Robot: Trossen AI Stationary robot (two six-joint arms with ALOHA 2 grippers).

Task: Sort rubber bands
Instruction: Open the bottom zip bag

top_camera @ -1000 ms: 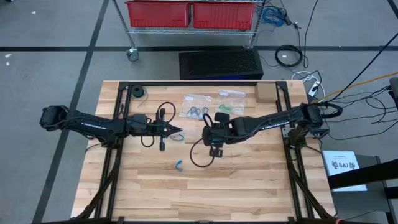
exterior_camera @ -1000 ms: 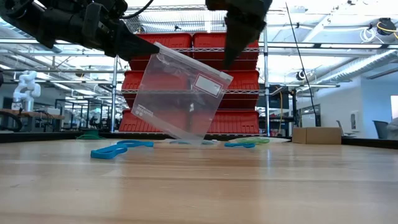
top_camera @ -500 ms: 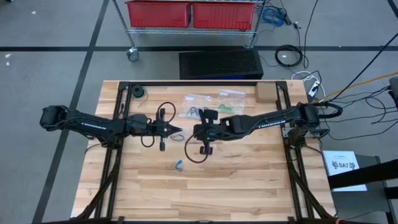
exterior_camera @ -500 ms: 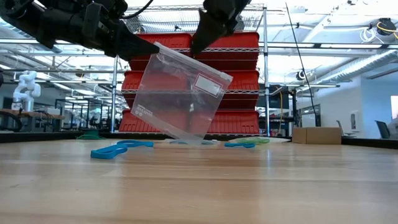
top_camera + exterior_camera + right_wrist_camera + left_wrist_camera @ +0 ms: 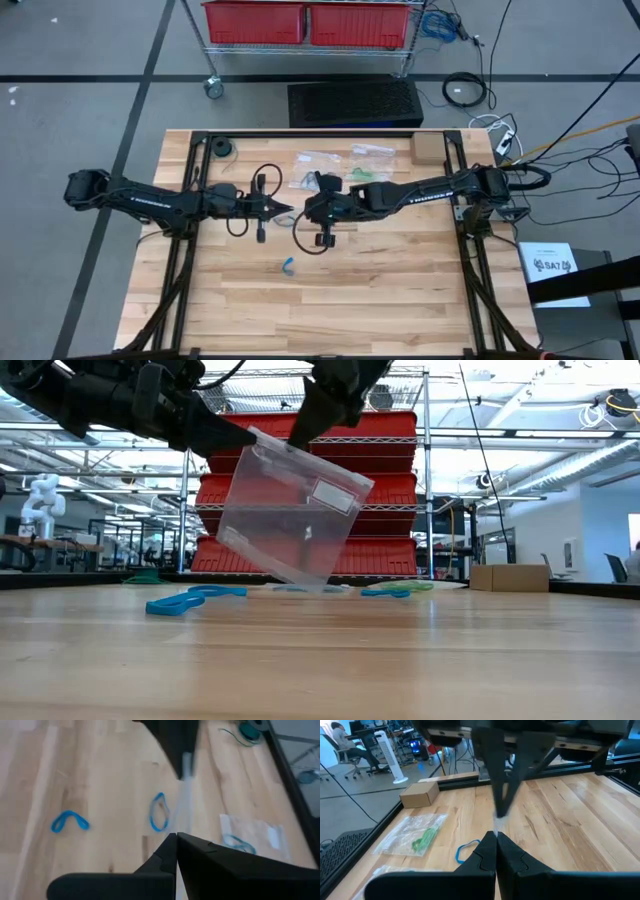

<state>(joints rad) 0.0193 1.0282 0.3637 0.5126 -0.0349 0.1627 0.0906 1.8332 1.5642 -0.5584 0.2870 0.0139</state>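
A blue rubber band (image 5: 287, 265) lies flat near the desk's middle; another blue loop (image 5: 158, 812) lies further back, and green ones (image 5: 423, 839) sit bagged (near the far edge).

"sa7" on white sheet (image 5: 553, 268) by table's right; nothing else legible.

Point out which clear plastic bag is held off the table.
The empty clear plastic bag hanging tilted between both claws: the left claw pinches its top edge and the right claw meets that edge. The other bags lie flat on the wooden table.
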